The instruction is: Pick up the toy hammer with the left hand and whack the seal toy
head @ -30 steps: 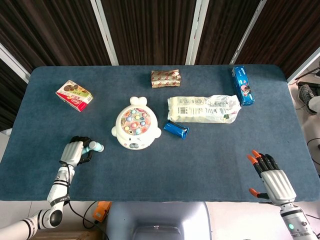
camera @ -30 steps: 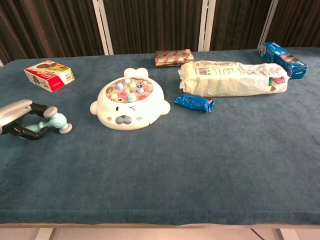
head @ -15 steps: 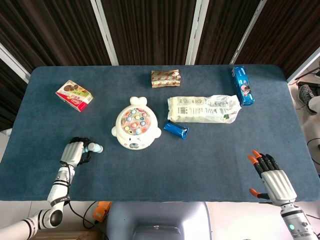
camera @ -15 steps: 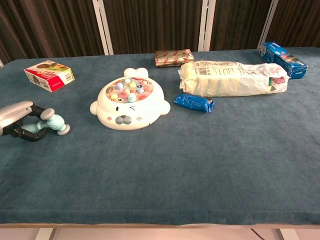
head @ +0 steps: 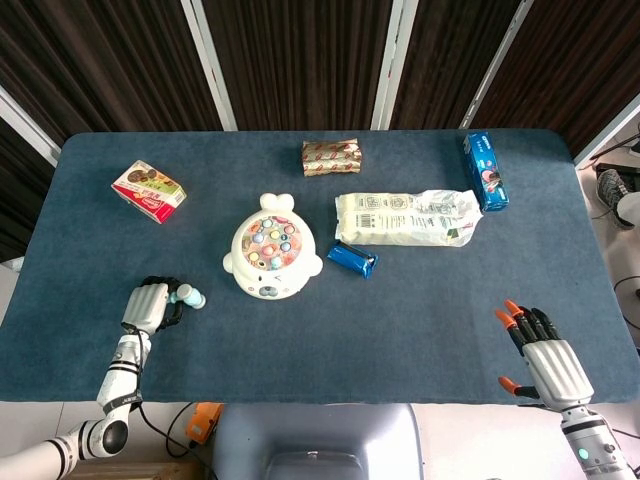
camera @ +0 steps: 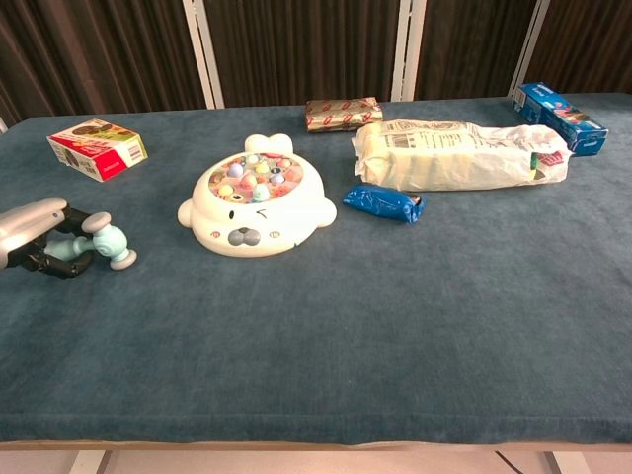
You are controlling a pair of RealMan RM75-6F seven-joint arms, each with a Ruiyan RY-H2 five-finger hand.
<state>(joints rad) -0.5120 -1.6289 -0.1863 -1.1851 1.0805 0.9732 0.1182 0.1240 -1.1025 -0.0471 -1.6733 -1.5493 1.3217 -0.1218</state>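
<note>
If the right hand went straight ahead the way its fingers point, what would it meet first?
Nothing nearby: the right hand points up-left over bare table. Held further, that line probably reaches the cream bag, though depth is unclear.

Head view: high above the near edge, facing almost straight down, whole desk (head: 420,330) in frame. Chest view: low at near edge, facing level across desk (camera: 395,336) toward curtains, closer in. Shared: desk top with seal toy (head: 270,258) (camera: 254,207).
</note>
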